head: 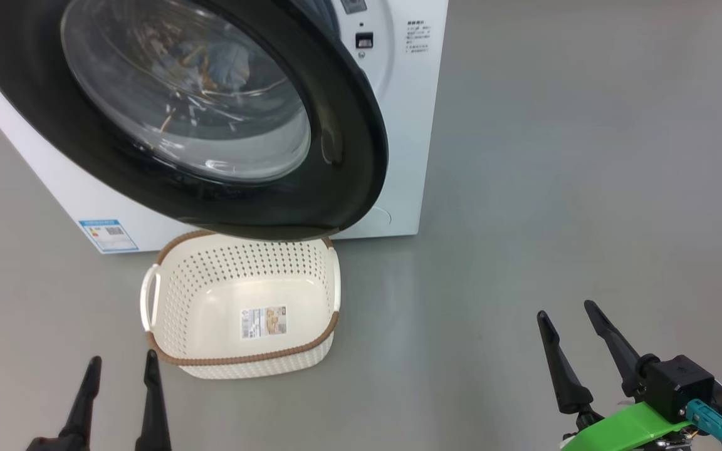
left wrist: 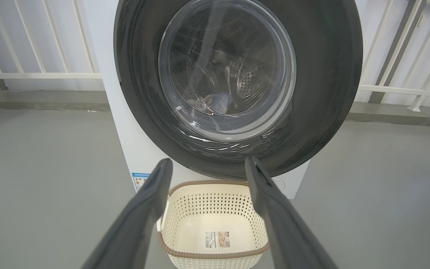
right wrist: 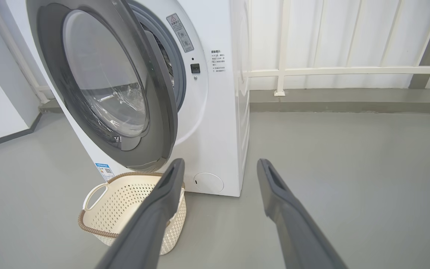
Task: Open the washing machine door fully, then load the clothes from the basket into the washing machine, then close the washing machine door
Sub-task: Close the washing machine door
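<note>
The glossy black door [head: 348, 138] with its bulging glass stands ajar, swung partway off the white washer [head: 411, 125]. Bluish clothes [left wrist: 215, 104] show dimly through the glass, and the empty cream basket [head: 242, 266] sits on the floor with its far rim under the door's lower edge. Bare grey floor [head: 555, 188] lies open to the right. The left gripper [head: 122, 358], near the basket, and the right gripper [head: 565, 309], well apart, are both spread wide, holding and touching nothing.
</note>
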Controlling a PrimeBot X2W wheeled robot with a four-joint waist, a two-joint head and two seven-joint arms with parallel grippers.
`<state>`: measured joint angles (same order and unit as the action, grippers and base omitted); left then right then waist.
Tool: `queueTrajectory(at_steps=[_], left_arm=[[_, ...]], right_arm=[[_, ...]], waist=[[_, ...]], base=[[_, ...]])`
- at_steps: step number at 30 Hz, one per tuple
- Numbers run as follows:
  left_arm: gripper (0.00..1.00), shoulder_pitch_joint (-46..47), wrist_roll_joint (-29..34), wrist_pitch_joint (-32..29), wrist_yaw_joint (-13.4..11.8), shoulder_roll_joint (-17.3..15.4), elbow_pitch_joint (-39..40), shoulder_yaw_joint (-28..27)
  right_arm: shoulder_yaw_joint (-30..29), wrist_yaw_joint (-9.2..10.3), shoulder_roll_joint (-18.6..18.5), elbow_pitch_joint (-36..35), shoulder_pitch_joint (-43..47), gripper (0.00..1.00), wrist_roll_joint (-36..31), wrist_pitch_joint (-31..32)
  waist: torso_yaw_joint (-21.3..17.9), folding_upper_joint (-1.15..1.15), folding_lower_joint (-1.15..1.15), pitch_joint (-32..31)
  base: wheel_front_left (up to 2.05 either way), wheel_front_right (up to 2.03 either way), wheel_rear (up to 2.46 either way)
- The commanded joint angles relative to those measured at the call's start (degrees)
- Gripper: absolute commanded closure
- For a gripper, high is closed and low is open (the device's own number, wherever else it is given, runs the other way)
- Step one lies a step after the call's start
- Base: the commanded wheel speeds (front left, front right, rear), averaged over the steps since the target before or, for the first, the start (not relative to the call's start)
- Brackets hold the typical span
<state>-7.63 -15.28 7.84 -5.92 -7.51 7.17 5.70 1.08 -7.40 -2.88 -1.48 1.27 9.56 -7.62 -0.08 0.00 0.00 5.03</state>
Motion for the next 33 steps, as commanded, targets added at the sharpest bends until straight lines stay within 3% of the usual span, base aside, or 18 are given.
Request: queueTrajectory(at_steps=[1,33], left_arm=[[0.0,0.81,0.55,0.3,-0.6,-0.49,0.91,-1.67],[0.0,-0.03,-0.69,0.38,-1.94,-0.34,-0.62,-0.44]], right_arm=[[1.17,-0.09,0.01,-1.84,-0.14,0.0,-1.0,0.13],[0.6,-0.09,0.01,-3.14,1.59,0.0,-0.78,1.37]], waist=[[0.09,0.0,0.0,-0.95],[-0.53,0.0,0.0,-3.57]], base=[[0.0,0.0,0.0],[0.0,0.0,0.0]])
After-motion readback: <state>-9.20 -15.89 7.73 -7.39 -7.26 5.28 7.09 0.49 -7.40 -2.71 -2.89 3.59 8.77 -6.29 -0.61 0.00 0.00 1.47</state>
